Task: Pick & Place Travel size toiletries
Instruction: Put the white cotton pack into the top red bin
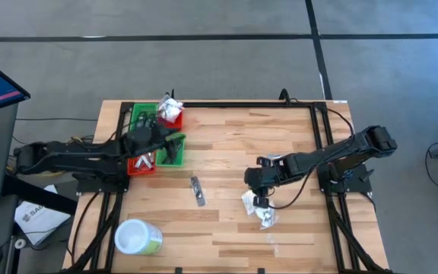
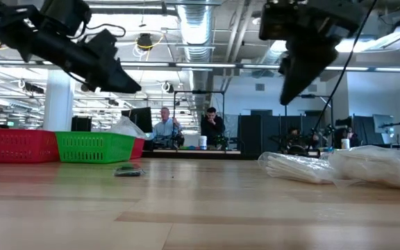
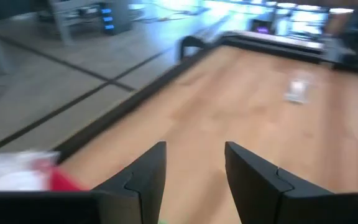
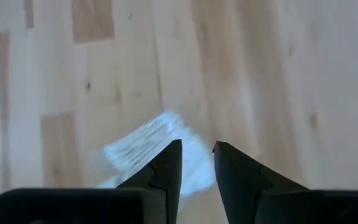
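The left gripper (image 1: pixel 175 141) hovers over the green bin (image 1: pixel 167 156), fingers apart and empty. The right gripper (image 1: pixel 258 199) hangs above white wrapped packets (image 1: pixel 258 209) lying on the counter (image 1: pixel 280 144), fingers slightly apart, holding nothing. A slim tube (image 1: pixel 197 190) lies mid-counter

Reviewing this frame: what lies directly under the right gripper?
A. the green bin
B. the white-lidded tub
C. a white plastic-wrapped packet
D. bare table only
C. The right wrist view shows a white crinkly packet on the table just beyond the right gripper; the high view puts that gripper over the packets.
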`<state>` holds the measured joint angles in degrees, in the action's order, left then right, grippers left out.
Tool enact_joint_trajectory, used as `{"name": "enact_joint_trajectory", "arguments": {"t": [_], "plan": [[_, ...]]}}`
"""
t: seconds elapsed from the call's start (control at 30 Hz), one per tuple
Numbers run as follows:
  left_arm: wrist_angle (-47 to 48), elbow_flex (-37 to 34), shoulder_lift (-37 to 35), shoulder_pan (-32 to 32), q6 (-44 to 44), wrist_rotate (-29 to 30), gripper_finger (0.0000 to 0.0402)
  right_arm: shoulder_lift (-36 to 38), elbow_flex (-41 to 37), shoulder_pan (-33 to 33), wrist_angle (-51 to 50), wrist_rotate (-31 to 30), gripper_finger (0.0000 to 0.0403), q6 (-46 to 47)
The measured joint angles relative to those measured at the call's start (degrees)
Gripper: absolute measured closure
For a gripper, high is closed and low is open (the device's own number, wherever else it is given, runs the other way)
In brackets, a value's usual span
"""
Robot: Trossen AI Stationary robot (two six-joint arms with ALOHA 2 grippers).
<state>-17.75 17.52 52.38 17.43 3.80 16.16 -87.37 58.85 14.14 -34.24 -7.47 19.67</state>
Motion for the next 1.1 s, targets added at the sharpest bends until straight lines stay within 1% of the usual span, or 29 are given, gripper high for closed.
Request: {"name": "enact_joint_trajectory", "arguments": {"t": [0.2, 0.27, 0.37, 0.53, 0.67, 0.8, 0.97, 1.1], "plan": [[-0.3, 0.0, 0.2, -10.2, 2.5, 0.0, 0.0247, 0.0, -1.3, 4.5, -2.2, 2.2, 0.0316, 7.4], [-0.2, 0.0, 0.2, -12.6, 2.7, 0.0, 0.0247, 0.0, -1.5, 6.4, -2.3, 3.3, 0.0316, 10.5], [-0.3, 0.0, 0.2, -15.2, 2.7, 0.0, 0.0247, 0.0, -1.5, 9.7, -2.2, 3.4, 0.0316, 14.8], [-0.3, 0.0, 0.2, -17.2, 5.1, 0.1, 0.0247, 0.0, -1.5, 16.5, -2.2, 3.4, 0.0316, 19.3], [-0.4, 0.0, 0.2, -18.1, 6.1, 0.2, 0.0247, -0.1, -1.7, 21.6, -3.6, 2.6, 0.0316, 24.7], [-0.5, 0.0, 0.2, -18.4, 6.1, 0.2, 0.0247, -2.9, -2.1, 25.1, -4.8, 2.1, 0.0316, 28.1], [-1.1, 0.0, 0.2, -18.4, 6.9, 0.2, 0.0247, -7.7, -2.1, 26.7, -4.6, 2.2, 0.0316, 26.3], [-1.2, 0.0, 0.2, -18.4, 7.0, 0.2, 0.0247, -10.8, -1.9, 26.6, -4.6, 3.5, 0.0316, 25.3]]}}
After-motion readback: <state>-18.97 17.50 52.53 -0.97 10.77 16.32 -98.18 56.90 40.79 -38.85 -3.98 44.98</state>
